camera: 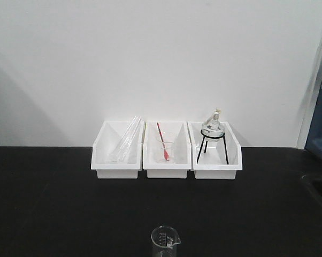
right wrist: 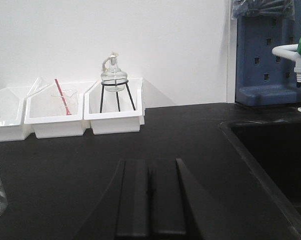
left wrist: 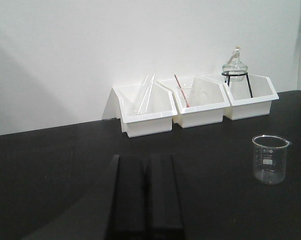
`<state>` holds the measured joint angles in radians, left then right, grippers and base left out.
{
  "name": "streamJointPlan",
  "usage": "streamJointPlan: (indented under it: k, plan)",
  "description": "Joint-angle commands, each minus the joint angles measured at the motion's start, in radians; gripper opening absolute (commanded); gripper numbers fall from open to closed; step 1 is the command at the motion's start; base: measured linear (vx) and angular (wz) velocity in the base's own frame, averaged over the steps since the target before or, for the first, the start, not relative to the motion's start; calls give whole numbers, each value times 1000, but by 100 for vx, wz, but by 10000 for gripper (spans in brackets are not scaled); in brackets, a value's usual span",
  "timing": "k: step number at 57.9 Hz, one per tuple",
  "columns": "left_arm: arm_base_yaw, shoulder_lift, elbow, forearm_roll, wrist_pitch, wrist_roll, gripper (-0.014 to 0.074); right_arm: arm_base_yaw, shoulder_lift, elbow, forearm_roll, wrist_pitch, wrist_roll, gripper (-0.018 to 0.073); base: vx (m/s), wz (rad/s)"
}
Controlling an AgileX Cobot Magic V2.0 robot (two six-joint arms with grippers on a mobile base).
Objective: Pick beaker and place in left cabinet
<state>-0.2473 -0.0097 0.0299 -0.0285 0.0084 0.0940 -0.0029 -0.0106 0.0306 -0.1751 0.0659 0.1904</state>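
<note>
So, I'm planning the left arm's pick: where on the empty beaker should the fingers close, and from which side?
Probably the beaker, on its straight wall at mid-height, coming level from the robot's side. It stands upright and alone on the black counter, flared rim and spout on top.

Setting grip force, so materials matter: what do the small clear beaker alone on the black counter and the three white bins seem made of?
The small clear beaker looks like glass: transparent, thin bright rim, pour spout, faint white markings; clear plastic is possible. The three white bins look like moulded plastic: opaque, smooth, faintly glossy thin walls.
</note>
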Motion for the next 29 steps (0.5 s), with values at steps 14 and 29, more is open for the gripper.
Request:
streamJointPlan:
  k: [14, 29]
  plan:
    - [-6, -19, 17, -8, -85, -2, 1, -6, -14, 4, -9, -90, -10, -9, 0, 0]
    - [-6, -19, 17, -8, -85, -2, 1, -5, -14, -32, 46, -345, 7, -9, 0, 0]
